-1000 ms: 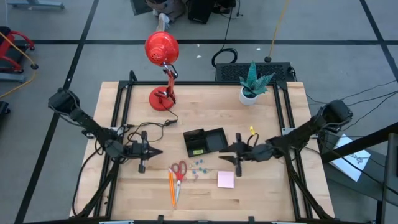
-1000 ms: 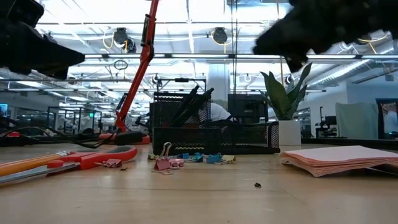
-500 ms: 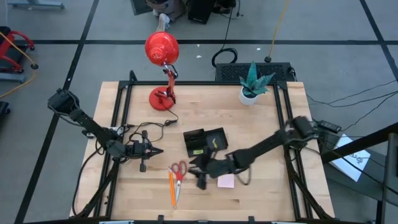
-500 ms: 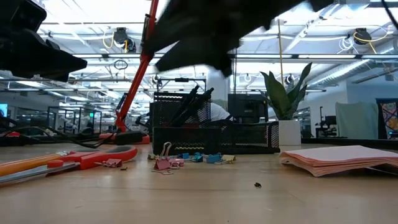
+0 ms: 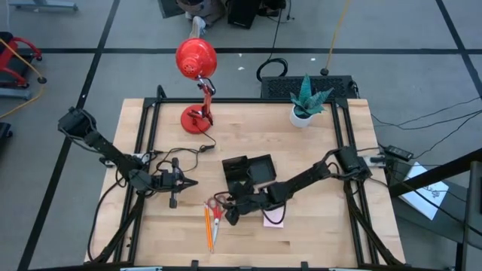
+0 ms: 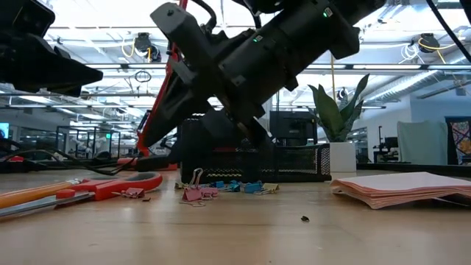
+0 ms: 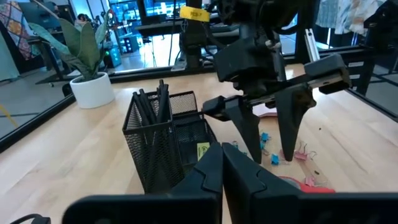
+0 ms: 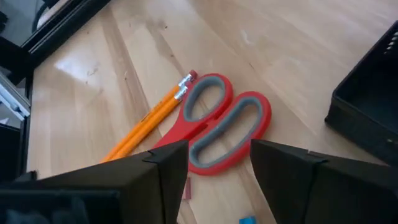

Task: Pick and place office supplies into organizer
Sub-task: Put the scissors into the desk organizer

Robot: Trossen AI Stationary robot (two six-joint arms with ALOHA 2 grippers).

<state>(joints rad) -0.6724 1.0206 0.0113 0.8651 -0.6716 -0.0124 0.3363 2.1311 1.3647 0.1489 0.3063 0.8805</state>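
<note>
The right arm is sweeping across the table — from beside the organizer [image 5: 249, 172] on the plant's side, over the sticky pad [image 5: 274, 218], to the scissors [image 5: 216, 207]. Its gripper [image 5: 228, 212] is now hanging over the red handles [image 8: 219, 121], fingers [image 8: 163, 163] parted wider than a second ago, one to each side of the handle loops, the pencils [image 8: 149, 119] lying just beyond one fingertip. In the low view it is now filling the middle of the picture, fingers [image 6: 163, 110] pointing down toward the clips [image 6: 234, 186] — earlier only a dark shape at the upper corner.
</note>
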